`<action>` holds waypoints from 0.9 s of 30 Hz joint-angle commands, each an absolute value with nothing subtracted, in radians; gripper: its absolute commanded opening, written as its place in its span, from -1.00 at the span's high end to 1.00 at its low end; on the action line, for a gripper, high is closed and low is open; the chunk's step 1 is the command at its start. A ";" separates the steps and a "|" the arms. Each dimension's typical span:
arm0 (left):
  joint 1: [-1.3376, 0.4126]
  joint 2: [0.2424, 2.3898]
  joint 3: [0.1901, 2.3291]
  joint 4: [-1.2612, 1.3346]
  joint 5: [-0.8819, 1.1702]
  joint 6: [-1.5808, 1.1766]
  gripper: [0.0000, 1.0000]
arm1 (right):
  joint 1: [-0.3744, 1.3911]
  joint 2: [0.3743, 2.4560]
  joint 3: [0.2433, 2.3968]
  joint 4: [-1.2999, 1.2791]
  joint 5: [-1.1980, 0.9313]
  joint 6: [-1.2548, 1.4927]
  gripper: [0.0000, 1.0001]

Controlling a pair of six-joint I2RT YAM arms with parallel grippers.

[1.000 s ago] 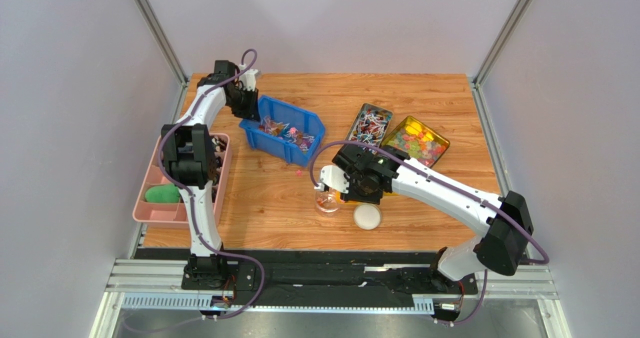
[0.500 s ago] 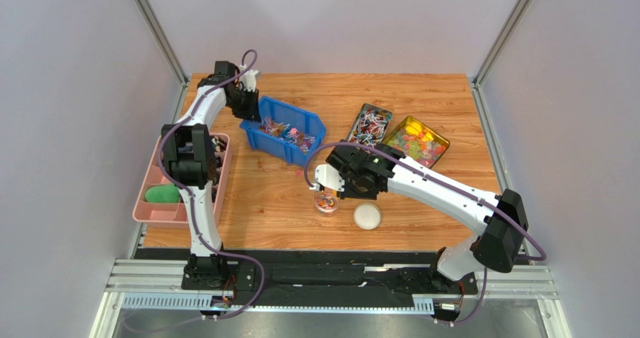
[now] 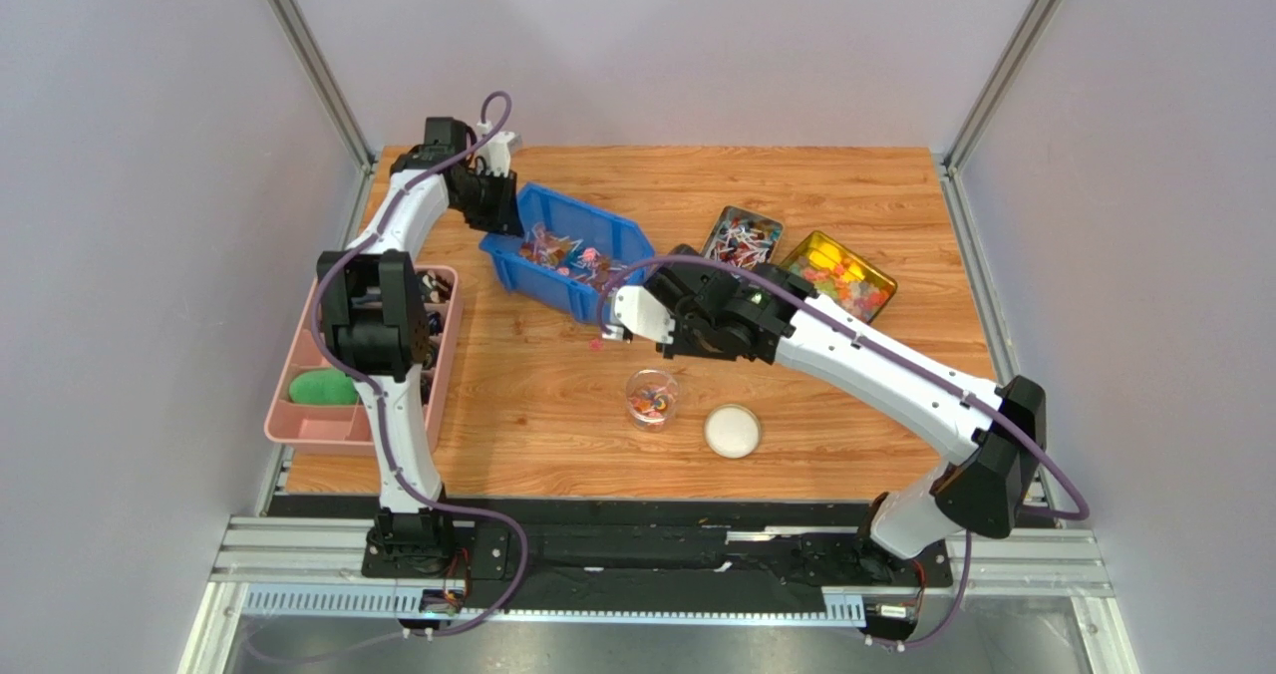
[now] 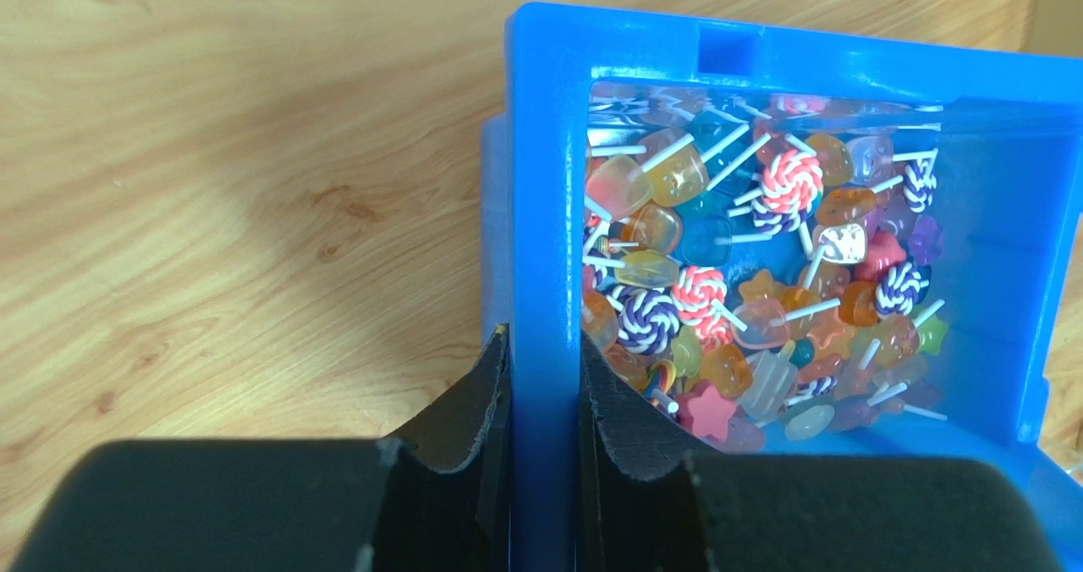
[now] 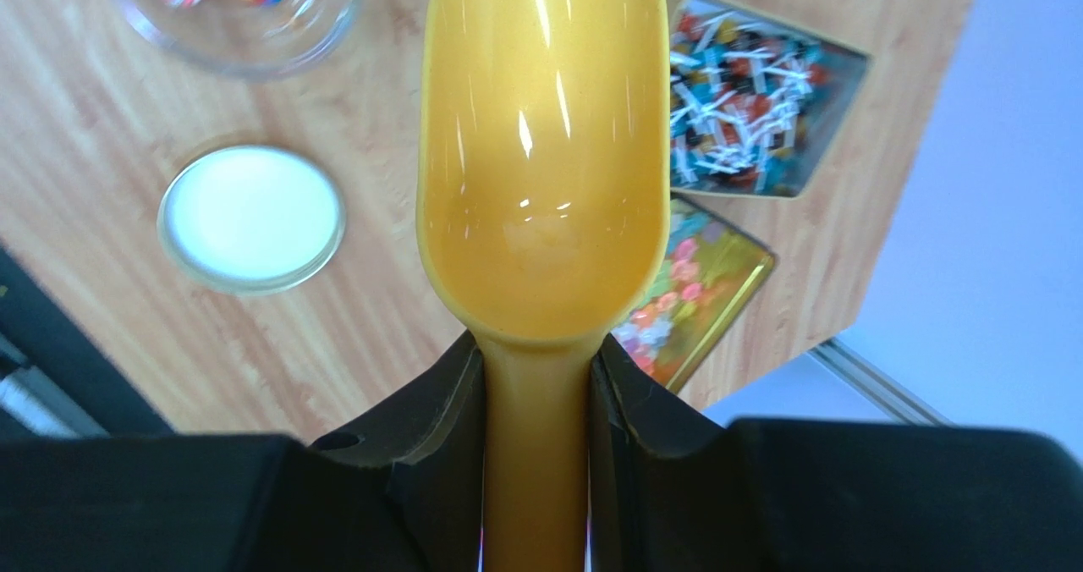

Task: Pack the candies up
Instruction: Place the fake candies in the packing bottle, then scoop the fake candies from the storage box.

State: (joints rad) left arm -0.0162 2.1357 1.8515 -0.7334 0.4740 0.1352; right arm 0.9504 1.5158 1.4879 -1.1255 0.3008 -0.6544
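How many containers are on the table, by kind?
blue bin: 1
metal tins: 2
pink tray: 1
glass jar: 1
Total: 5

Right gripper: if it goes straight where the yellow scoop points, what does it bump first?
Can't tell whether it meets the blue bin or dips to bare table first; the depth of the scoop is unclear.
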 commanded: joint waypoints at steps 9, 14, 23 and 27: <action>-0.081 1.795 1.678 -0.457 0.623 0.049 1.00 | 0.887 1.738 1.842 -0.986 0.420 -0.634 1.00; -0.081 1.858 1.752 -0.557 0.706 0.005 1.00 | 0.845 1.683 1.884 -0.982 0.261 -0.552 1.00; -0.066 2.049 1.933 -0.781 0.863 -0.069 1.00 | 0.729 1.536 1.865 -0.971 -0.070 -0.430 1.00; -0.049 2.120 1.968 -0.798 1.024 -0.115 1.00 | 0.700 1.511 1.838 -0.968 -0.138 -0.414 1.00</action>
State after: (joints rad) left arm -0.0692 2.1086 1.8793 -0.7418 0.7300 0.0036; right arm 0.7208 1.5497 1.8305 -1.0115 -0.0128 -0.4702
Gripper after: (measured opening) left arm 0.227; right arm 0.309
